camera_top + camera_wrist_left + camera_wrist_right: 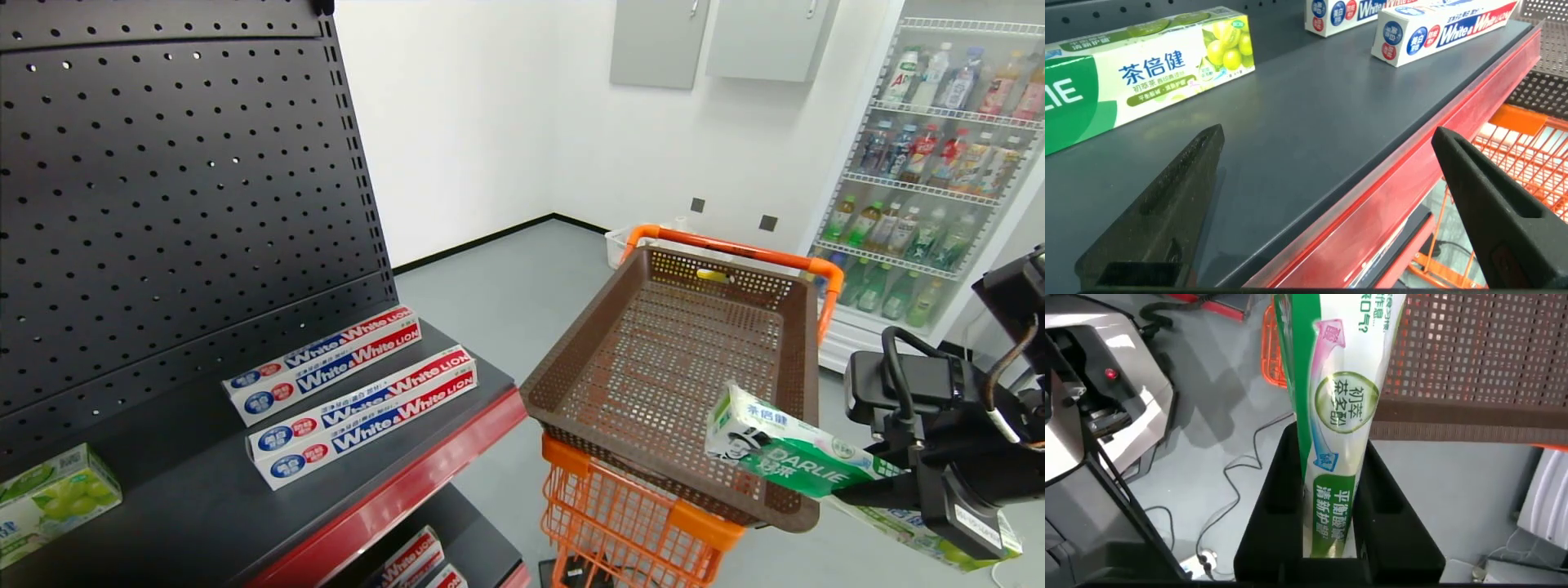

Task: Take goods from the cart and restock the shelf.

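**Q:** What is the right gripper (1333, 457) holding?

**A:** It is clamped on a green toothpaste box (784, 453). The box sits over the near right corner of the brown basket (563, 359), which rests on top of the orange cart (620, 514).

**Q:** And the left gripper (1329, 139)?

**A:** Its fingers are spread wide and hold nothing. It hangs just above the dark shelf (188, 506). A second green box (1151, 73) lies nearby on the shelf, and two white toothpaste boxes (322, 363) lie side by side farther along.
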{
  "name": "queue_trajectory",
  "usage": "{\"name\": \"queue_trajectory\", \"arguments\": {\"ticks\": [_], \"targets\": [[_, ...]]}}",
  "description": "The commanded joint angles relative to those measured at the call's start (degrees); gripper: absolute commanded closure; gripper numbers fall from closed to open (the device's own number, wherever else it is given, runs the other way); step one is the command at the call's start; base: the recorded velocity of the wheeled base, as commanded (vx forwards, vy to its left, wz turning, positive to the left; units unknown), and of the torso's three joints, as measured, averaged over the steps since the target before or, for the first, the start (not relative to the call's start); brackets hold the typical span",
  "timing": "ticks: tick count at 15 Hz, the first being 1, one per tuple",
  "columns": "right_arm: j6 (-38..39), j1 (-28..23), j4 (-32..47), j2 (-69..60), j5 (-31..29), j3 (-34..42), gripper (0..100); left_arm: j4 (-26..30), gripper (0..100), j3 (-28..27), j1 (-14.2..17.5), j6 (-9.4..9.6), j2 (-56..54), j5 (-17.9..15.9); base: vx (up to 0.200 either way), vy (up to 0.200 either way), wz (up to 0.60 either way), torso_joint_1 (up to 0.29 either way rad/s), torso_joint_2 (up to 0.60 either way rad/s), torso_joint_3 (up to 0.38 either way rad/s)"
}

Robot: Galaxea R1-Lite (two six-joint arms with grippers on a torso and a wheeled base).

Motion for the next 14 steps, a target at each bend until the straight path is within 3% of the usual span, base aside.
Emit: {"name": "queue_trajectory", "arguments": {"ticks": [1,5,7,9,10,14], "targets": [[0.01,-0.09,-0.05,0.28,0.83,0.09,100,-0.01,0,0.0,0.0,-0.01,-0.01,0.04,0.0,0.0,0.0,0.0,0.0,0.0],[0.28,-0.53,-0.67,-0.33,1.09,0.88,100,-0.01,0,0.0,0.0,-0.01,0.08,0.04,0.0,0.0,0.0,0.0,0.0,0.0],[0.19,-0.36,-5.06,-0.95,0.83,4.04,100,-0.01,0,0.0,0.0,-0.01,0.08,0.04,0.0,0.0,0.0,0.0,0.0,0.0],[0.28,-0.53,-17.98,-1.48,0.92,12.04,100,-0.01,0,0.0,0.0,-0.01,-0.01,0.04,0.0,0.0,0.0,0.0,0.0,0.0],[1.07,-0.62,-20.71,-2.35,1.27,14.06,100,-0.01,0,0.0,0.0,-0.01,0.08,0.04,0.0,0.0,0.0,0.0,0.0,0.0],[4.85,0.26,-20.88,-2.88,0.92,14.68,100,-0.01,0,0.0,0.0,-0.01,0.08,0.04,0.0,0.0,0.0,0.0,0.0,0.0]]}}
